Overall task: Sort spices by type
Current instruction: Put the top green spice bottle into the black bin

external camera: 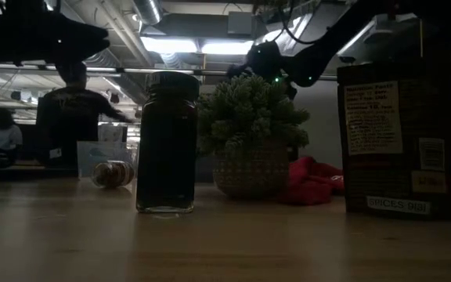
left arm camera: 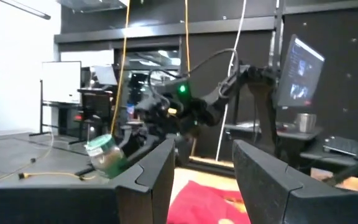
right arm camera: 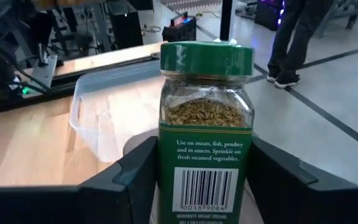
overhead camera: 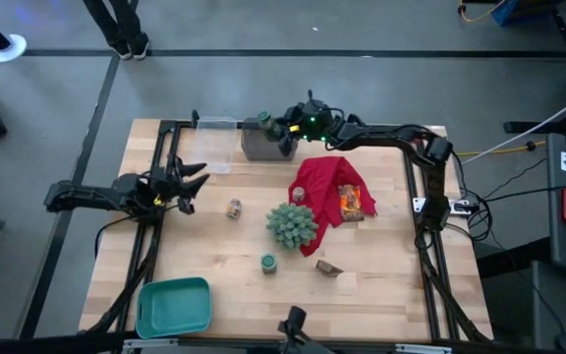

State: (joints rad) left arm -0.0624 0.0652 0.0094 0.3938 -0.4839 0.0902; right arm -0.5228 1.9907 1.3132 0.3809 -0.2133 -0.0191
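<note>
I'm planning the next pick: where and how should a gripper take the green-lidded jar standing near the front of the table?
Grip the green-lidded jar across its straight body just under the lid, coming straight down from above. It stands upright and apart from the spiky plant, so both sides look free for fingers.

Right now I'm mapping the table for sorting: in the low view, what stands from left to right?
Tipped-over jar → upright dark jar → spiky plant → red cloth → brown packet.

Clear glossy jar (right arm camera: pixel 206 134), matt wooden table (overhead camera: pixel 214 246)
</note>
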